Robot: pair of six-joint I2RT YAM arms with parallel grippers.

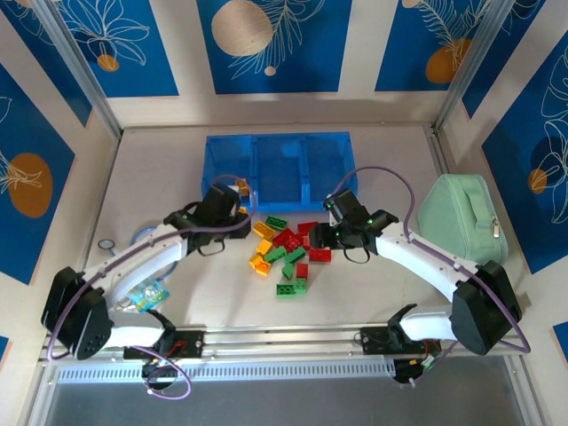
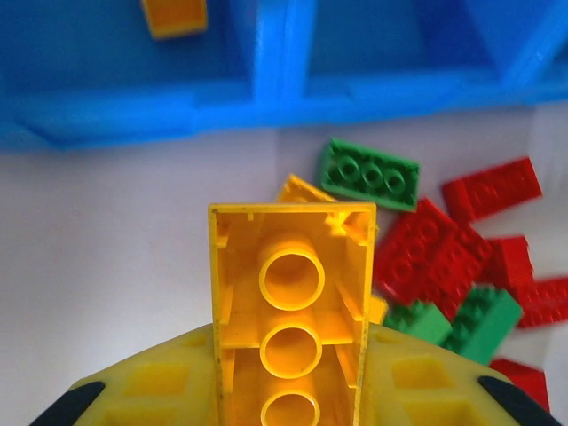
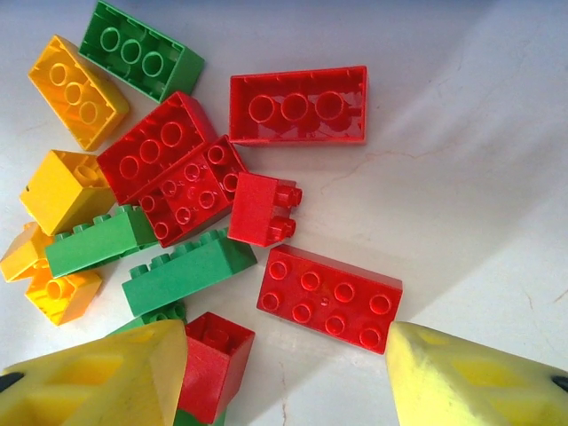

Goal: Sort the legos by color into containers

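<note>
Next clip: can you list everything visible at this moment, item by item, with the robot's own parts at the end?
tray: 1, translucent blue, three compartments, far centre of the table.
lego in tray: 1, yellow-orange, left compartment.
held lego: 1, yellow-orange, in the left claw, just short of the tray.
loose legos: roughly a dozen, red, green and yellow-orange, piled on the table in front of the tray.
pouch: 1, pale mint green, zippered, right side of the table.
small items: a few, clear or bluish, left side of the table, too small to name.
left claw: 1, yellow, shut on the held lego.
right claw: 1, yellow, open above the loose legos.
</note>
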